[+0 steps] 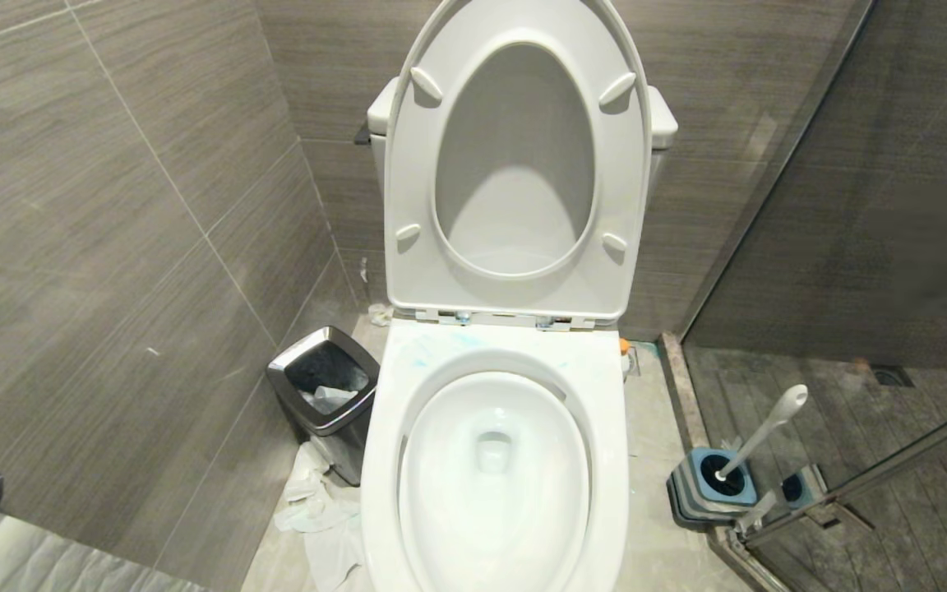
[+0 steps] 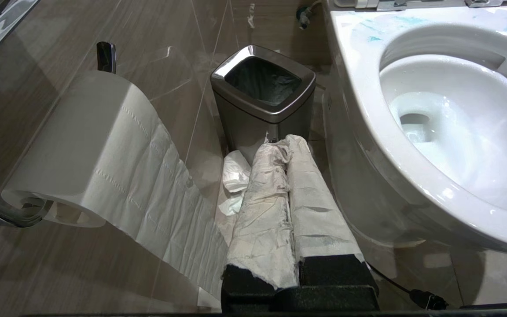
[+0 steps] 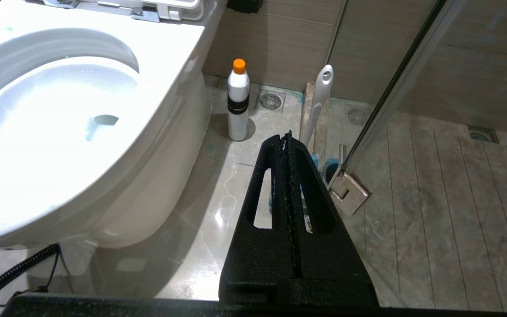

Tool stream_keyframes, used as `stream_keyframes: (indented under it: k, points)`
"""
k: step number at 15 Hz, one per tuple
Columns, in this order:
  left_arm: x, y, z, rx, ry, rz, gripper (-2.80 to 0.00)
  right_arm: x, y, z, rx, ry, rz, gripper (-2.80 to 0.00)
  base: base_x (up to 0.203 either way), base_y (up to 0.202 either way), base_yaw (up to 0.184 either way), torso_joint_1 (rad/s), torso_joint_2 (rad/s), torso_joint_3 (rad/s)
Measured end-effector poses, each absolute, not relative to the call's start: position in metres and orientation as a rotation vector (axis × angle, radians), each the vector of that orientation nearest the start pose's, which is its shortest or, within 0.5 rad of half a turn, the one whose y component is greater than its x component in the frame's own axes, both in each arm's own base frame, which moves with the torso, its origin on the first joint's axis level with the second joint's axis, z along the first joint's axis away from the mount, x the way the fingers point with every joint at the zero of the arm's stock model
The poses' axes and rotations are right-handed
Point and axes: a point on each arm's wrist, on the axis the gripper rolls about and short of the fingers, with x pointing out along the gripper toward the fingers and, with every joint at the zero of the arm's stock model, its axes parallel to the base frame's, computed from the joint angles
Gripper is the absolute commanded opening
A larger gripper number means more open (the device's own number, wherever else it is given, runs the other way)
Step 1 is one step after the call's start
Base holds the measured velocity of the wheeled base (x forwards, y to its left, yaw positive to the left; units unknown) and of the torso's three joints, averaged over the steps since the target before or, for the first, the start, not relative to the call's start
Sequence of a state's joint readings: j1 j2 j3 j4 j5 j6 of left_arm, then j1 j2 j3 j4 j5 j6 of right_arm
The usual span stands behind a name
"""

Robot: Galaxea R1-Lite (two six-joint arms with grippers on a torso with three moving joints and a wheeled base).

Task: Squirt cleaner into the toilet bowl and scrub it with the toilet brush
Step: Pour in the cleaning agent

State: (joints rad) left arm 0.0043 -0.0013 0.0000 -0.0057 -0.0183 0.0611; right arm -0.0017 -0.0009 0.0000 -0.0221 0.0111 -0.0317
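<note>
With both the left hand [image 2: 286,145] and right hand [image 3: 285,137] closed and empty, no step is begun; the cleaner bottle [image 3: 238,101], beside the toilet bowl [image 3: 60,145], is to be grasped first.

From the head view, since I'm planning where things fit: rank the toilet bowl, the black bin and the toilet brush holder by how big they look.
1. toilet bowl, by far the largest.
2. black bin, clearly smaller.
3. toilet brush holder, smallest, though it sits a little nearer the camera than the bin, so that gap is real.
</note>
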Motion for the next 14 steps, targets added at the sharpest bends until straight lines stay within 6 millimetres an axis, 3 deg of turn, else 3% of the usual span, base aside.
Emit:
stream_keyframes:
  k: [14]
  points:
    - [-0.0229, -0.0006, 0.0761, 0.064, -0.008, -0.017, -2.80, -0.0229, 0.0003, 0.0777, -0.032, -0.023, 0.010, -2.80, 0.000, 0.000, 0.000, 0.000, 0.00, 0.000]
